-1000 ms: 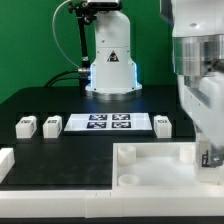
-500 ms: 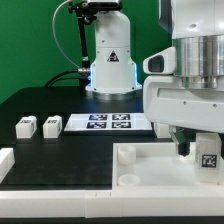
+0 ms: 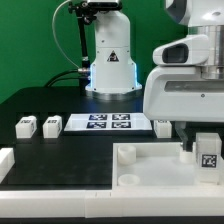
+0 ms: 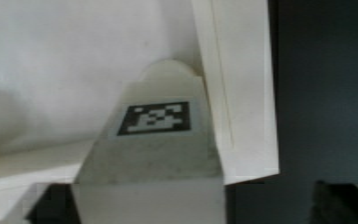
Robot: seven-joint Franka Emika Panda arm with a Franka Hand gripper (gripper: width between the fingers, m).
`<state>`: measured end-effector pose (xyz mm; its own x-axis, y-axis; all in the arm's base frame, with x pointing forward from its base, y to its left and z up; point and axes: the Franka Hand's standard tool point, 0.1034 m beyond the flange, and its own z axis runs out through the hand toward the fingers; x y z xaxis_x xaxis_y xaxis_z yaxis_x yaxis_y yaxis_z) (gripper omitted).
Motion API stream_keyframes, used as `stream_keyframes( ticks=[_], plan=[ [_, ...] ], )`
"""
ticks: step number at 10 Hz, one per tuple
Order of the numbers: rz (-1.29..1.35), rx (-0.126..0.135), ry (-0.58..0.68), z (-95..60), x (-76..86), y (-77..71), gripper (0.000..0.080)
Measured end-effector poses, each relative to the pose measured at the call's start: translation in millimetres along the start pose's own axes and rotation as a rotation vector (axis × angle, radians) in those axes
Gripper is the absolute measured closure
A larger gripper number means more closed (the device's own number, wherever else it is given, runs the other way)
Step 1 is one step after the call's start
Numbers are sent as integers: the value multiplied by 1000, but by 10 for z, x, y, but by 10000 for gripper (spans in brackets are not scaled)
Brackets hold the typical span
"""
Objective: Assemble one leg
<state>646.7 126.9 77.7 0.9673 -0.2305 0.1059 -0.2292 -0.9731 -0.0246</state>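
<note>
My gripper is open around a leg, a small white block with a black-and-white marker on its face. The leg stands upright in the right part of the large white tray, close to its right wall. In the wrist view the leg runs up from between the dark fingers and lies over the tray's rim. Three more legs stand on the black table: two at the exterior view's left and one right of the board.
The marker board lies flat behind the tray. The tray has a round socket at its near left corner. A white part sits at the left edge. The robot base stands at the back.
The gripper's body has turned and is still over the tray. The leg stays in the tray's right side.
</note>
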Motion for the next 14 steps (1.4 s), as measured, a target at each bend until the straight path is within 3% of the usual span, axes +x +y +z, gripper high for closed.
stream_keyframes(
  ticks=[1,2,3,6,8,12,14],
  plan=[
    [95,1,0,2,-2,-2,252],
    [186,-4,-1,4,4,30,446],
    [327,-10,0,14,9,70,492],
    [965,-45,13,33,-12,140,496],
    [1350,-20,2,52,-52,192,498],
    [1316,-16,14,60,-86,173,500],
    [951,-37,34,87,-143,113,258]
  ],
)
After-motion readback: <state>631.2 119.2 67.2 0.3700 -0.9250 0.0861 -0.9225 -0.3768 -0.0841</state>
